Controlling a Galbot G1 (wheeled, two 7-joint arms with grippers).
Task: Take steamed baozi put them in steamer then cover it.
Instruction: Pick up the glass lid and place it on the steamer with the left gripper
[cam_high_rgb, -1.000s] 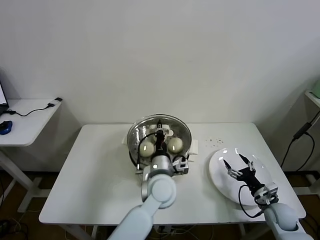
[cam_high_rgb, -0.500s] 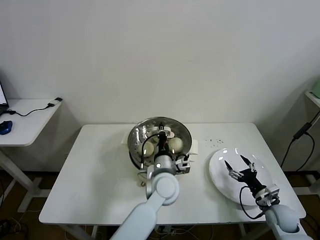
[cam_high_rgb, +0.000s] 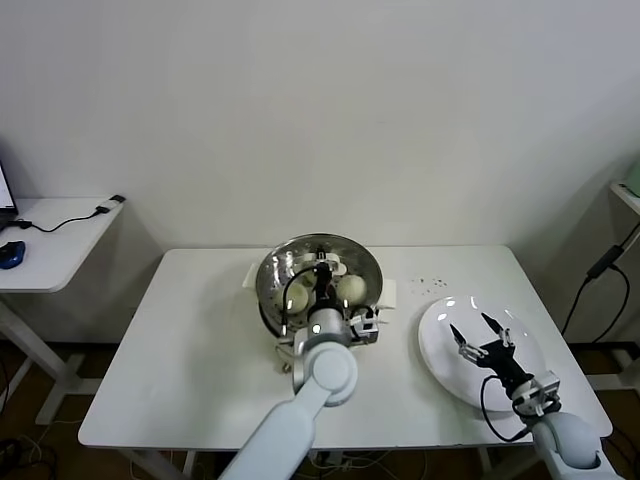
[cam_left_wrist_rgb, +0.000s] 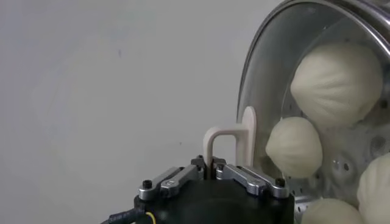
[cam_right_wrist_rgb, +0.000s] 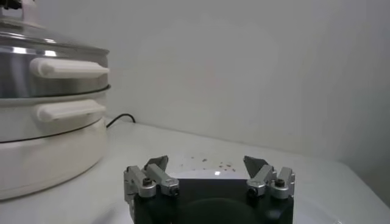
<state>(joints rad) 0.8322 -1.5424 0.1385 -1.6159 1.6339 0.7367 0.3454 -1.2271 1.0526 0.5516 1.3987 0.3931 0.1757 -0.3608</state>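
Note:
The steamer (cam_high_rgb: 264, 290) stands at the middle back of the white table, with the glass cover (cam_high_rgb: 352, 256) over it. Baozi (cam_high_rgb: 350, 289) show through the glass; the left wrist view shows several (cam_left_wrist_rgb: 337, 82) under the cover (cam_left_wrist_rgb: 259, 79). My left gripper (cam_high_rgb: 322, 272) is above the steamer's centre, shut on the cover's white bar handle (cam_left_wrist_rgb: 233, 141), with the fingertips (cam_left_wrist_rgb: 210, 164) pinched on its post. My right gripper (cam_high_rgb: 478, 334) is open and empty over the white plate (cam_high_rgb: 445, 366) at the right. The right wrist view shows its spread jaws (cam_right_wrist_rgb: 207, 165) and the covered steamer (cam_right_wrist_rgb: 52, 125) farther off.
A small white side table (cam_high_rgb: 50, 245) with a cable stands at the far left. A black cable (cam_high_rgb: 600, 265) hangs at the right by the wall. Small dark specks (cam_high_rgb: 430, 282) lie on the table between the steamer and the plate.
My left gripper and the cover have come down slightly onto the steamer. My right gripper has stayed in place over the plate.

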